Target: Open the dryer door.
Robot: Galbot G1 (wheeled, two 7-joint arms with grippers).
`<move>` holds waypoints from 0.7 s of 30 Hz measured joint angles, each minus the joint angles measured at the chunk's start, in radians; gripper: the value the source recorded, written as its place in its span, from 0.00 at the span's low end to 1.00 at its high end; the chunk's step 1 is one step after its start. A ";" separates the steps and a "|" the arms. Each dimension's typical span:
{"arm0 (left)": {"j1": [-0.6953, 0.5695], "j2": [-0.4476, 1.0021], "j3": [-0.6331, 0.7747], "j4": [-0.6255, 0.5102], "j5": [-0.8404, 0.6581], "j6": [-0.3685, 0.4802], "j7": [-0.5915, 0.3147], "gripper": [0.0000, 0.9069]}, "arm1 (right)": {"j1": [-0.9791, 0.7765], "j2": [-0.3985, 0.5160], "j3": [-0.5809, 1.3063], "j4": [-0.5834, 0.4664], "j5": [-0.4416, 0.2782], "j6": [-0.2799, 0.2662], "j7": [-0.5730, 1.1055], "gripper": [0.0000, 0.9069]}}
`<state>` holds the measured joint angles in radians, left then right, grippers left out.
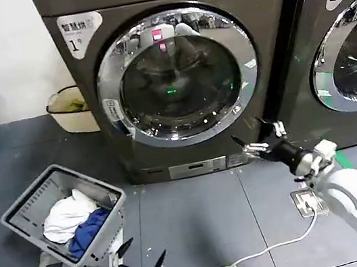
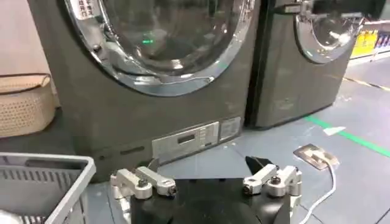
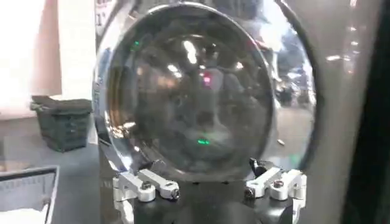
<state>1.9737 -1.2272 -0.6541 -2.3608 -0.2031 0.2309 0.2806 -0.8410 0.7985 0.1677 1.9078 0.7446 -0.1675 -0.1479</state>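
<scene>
The dryer door (image 1: 177, 73) is a round porthole with a wide chrome ring and dark glass, shut flush against the grey machine front; a small sticker sits on its left rim. It also appears as the dryer door (image 3: 195, 91) and the dryer door (image 2: 159, 42). My right gripper (image 1: 256, 137) hangs open just below and to the right of the door's lower rim, apart from it; in the right wrist view the right gripper (image 3: 207, 173) faces the glass. My left gripper (image 1: 139, 260) is open, low near the floor beside the basket; the left gripper (image 2: 207, 167) holds nothing.
A grey laundry basket (image 1: 26, 212) with white and blue clothes stands on the floor at left. A second machine (image 1: 348, 43) with a twin chrome door stands to the right. A beige bin (image 1: 71, 109) sits by the wall. A white cable and floor socket (image 1: 308, 201) lie right.
</scene>
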 joint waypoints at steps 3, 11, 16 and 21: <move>0.002 -0.003 -0.005 -0.001 0.000 0.000 0.000 1.00 | 0.070 0.016 -0.060 -0.044 0.007 0.008 -0.018 1.00; 0.014 -0.011 -0.023 -0.015 0.000 -0.001 0.000 1.00 | 0.229 0.062 -0.187 -0.157 0.037 0.022 -0.047 1.00; 0.015 -0.012 -0.027 -0.016 0.000 -0.001 0.000 1.00 | 0.299 0.087 -0.251 -0.204 0.041 0.024 -0.056 1.00; 0.015 -0.011 -0.030 -0.016 -0.001 -0.001 0.000 1.00 | 0.363 0.115 -0.312 -0.251 0.044 0.029 -0.072 1.00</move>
<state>1.9883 -1.2386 -0.6840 -2.3765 -0.2037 0.2303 0.2808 -0.4776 0.9134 -0.1441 1.6567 0.7887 -0.1382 -0.2199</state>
